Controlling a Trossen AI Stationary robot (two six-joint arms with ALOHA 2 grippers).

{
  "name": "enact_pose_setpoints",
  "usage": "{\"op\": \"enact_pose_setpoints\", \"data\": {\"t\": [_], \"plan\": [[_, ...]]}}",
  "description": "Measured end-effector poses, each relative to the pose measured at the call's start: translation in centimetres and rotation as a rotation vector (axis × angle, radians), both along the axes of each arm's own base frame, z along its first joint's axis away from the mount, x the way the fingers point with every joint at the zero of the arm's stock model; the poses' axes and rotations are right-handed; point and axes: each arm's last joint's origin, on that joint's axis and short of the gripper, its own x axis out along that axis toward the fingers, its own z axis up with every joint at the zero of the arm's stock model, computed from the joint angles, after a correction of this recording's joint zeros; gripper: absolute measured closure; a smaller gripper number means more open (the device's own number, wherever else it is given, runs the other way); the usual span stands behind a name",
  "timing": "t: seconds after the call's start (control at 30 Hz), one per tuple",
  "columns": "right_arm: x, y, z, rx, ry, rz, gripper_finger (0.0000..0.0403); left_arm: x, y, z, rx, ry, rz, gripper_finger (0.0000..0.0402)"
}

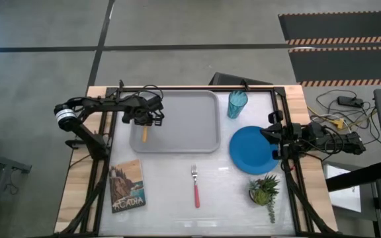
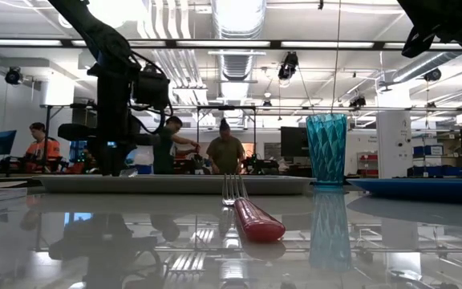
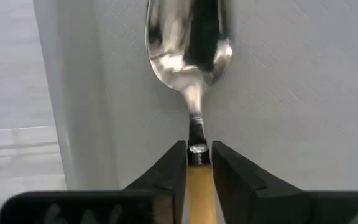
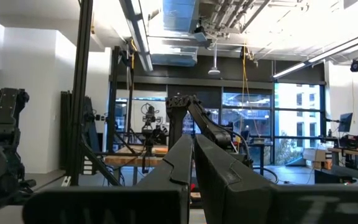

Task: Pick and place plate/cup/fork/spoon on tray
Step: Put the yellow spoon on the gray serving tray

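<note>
High view, left gripper [image 1: 145, 123] open around spoon [image 1: 144, 134] handle over tray [image 1: 197, 125], bowl hidden, right gripper [image 1: 270, 135] closed

- Left gripper [image 1: 145, 123]: over the left part of the tray [image 1: 190, 139]; the spoon's handle runs forward from between its open fingers [image 3: 166, 169], bowl behind the fingertips.
- Spoon bowl: apparently touching the tray floor, just beside the rim.
- Right gripper [image 1: 270, 137]: over the plate [image 1: 251, 152], which lies right of the tray.
- Cup [image 1: 237, 104]: behind the plate, just beside the tray's right rim.
- Fork [image 1: 195, 183]: before the tray, well apart from both grippers.
</note>
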Motion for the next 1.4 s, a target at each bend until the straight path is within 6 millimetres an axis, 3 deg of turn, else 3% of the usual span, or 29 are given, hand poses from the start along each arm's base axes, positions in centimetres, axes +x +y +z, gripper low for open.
{"op": "enact_pose_setpoints", "data": {"t": [0.3,0.6,0.7,0.83,1.07,1.4], "plan": [[0.0,0.0,0.0,-0.001,0.0,0.0,0.0394,0.0,-0.1,0.2,0.007,0.0,-0.014,0.0284],[0.0,0.0,0.0,0.0,0.0,0.0,0.0394,0.5,-2.3,3.4,0.071,-0.116,-0.121,0.0281],[0.0,0.0,0.0,0.0,0.0,0.0,0.0394,0.7,-3.2,3.7,0.077,-0.134,-0.155,0.0282],[0.0,0.0,0.0,0.0,0.0,-0.001,0.0394,1.5,-4.0,3.1,0.08,-0.149,-0.196,0.0304],[0.0,0.0,0.0,0.0,0.0,0.0,0.0394,2.3,-4.9,1.1,0.033,-0.07,-0.219,0.0395],[0.0,0.0,0.0,0.0,0.001,0.0,0.0394,1.8,-5.1,-1.0,-0.029,0.056,-0.215,0.04]]}}
